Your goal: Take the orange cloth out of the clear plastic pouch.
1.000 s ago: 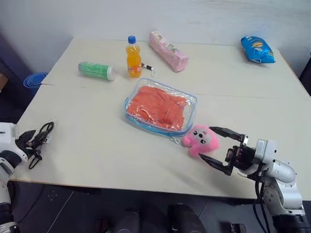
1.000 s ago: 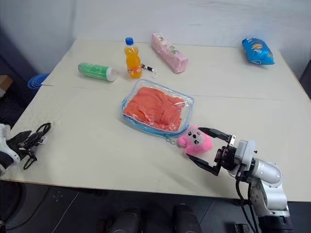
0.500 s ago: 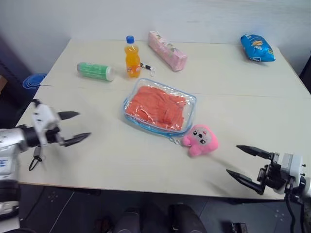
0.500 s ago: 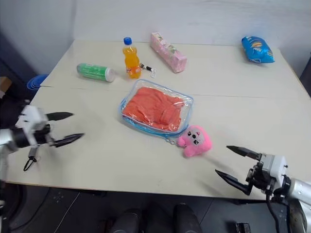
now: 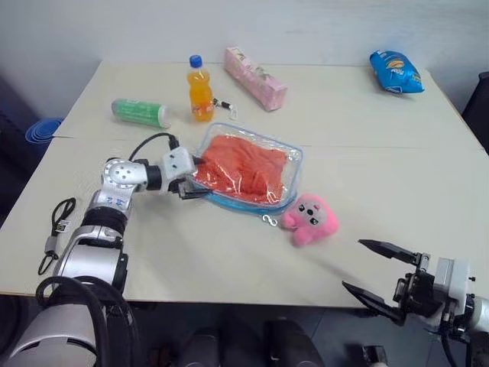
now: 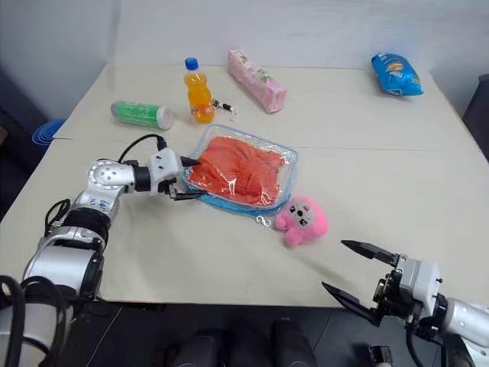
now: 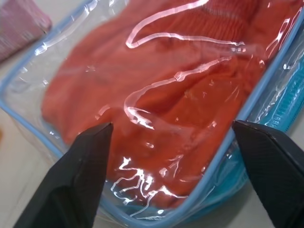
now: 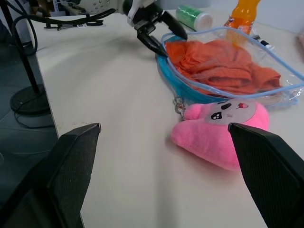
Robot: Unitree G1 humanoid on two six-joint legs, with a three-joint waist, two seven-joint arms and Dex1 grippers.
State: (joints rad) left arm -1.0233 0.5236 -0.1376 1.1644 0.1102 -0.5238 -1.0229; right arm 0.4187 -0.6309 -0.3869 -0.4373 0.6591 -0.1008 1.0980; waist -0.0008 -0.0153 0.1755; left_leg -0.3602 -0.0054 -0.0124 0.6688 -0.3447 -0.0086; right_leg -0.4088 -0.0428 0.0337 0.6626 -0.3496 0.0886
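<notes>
Table [image 5: 397, 176]: one pouch [image 5: 294, 164], one cloth [image 5: 244, 164].

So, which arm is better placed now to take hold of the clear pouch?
The left. The left gripper is open at the clear plastic pouch's near corner, jaws spanning it. The right gripper is open too, but above the table near its front-right corner, to the right of the pink plush toy.
</notes>
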